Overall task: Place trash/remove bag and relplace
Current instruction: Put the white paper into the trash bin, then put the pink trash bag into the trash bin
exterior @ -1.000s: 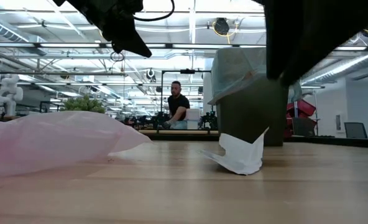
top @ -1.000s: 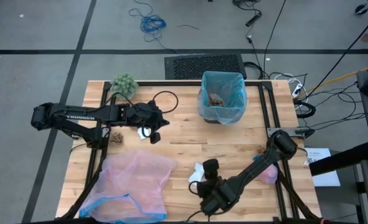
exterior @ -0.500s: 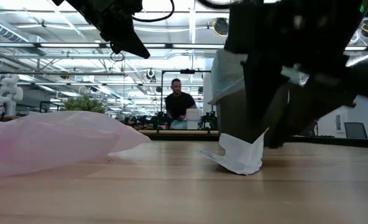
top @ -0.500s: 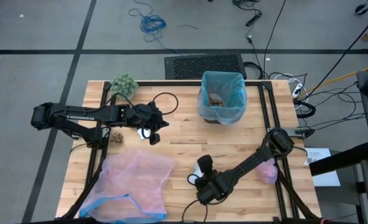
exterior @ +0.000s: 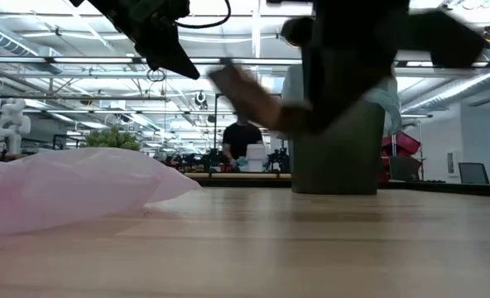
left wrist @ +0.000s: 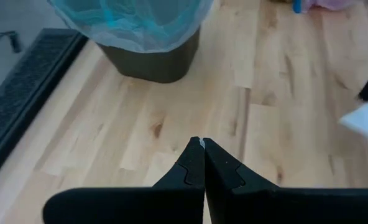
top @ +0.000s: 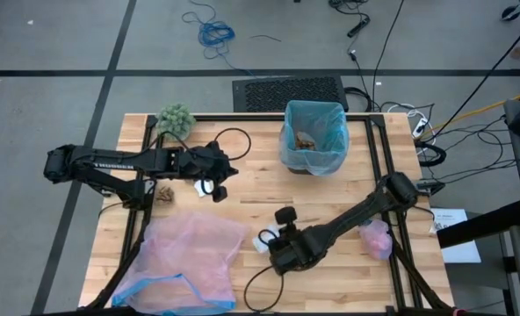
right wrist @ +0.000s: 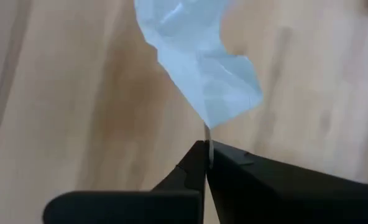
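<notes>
My right gripper (top: 270, 245) is over the table's near middle, shut on a crumpled white paper scrap (right wrist: 198, 65) of the trash; the scrap also shows as a white patch (top: 261, 239) in the high view. My left gripper (top: 217, 190) hangs shut and holding nothing above the table's left middle, its fingertips (left wrist: 202, 145) together. The brown bin lined with the light-blue bag (top: 314, 136) stands at the far middle, with brown scraps inside. A brown scrap (top: 164, 193) lies near the left arm, and a pink wad (top: 376, 239) lies at the right. My right gripper pinches one edge of the white paper scrap (right wrist: 207, 129) between its two fingertips. The fingers slant downward. The scrap sticks out beyond the fingertips, lifted clear of the table; in the low view it is a blurred streak (exterior: 247, 93).
A translucent pink bag with a blue rim (top: 186, 256) lies spread over the near left of the table. A fuzzy green ball (top: 176, 118) sits at the far left corner. Bare wood lies between the bin and the right gripper.
My right gripper has shifted toward the table's left and far side, shut on the white paper scrap and raised it. The scrap, which stood on the table in front of the bin, is now lifted clear.
</notes>
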Available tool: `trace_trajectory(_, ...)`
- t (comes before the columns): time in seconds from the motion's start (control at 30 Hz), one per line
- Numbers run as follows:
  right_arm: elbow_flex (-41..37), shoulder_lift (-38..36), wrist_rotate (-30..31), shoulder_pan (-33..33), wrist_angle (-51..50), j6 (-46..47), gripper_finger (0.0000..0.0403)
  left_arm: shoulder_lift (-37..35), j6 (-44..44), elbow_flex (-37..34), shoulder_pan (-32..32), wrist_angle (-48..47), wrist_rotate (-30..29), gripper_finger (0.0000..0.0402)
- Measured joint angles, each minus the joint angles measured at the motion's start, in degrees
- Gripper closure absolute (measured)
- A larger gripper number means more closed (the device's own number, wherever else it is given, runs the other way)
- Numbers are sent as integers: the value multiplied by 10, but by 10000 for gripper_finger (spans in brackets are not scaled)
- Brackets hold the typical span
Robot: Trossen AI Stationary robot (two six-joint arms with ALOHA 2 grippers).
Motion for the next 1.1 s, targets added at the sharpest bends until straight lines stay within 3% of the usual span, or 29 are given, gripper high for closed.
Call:
trace_trajectory(0.23,79,-108,134,-33,-188,104,403,0,4,0,0,24,-9,401)
trace_trajectory(0.47,97,-198,185,-159,-305,164,403,0,-2,0,0,86,-9,401)
trace_trajectory(0.57,97,-217,166,-231,-307,155,403,0,-15,0,0,102,0,401)
trace_trajectory(0.77,97,-224,45,-349,-307,137,387,0,-15,0,0,105,5,401)
trace_trajectory(1.03,106,-224,-3,-373,-314,98,255,0,-14,0,-3,105,8,401)
trace_trajectory(1.1,118,-224,-48,-370,-334,106,221,0,-14,0,-3,105,8,401)
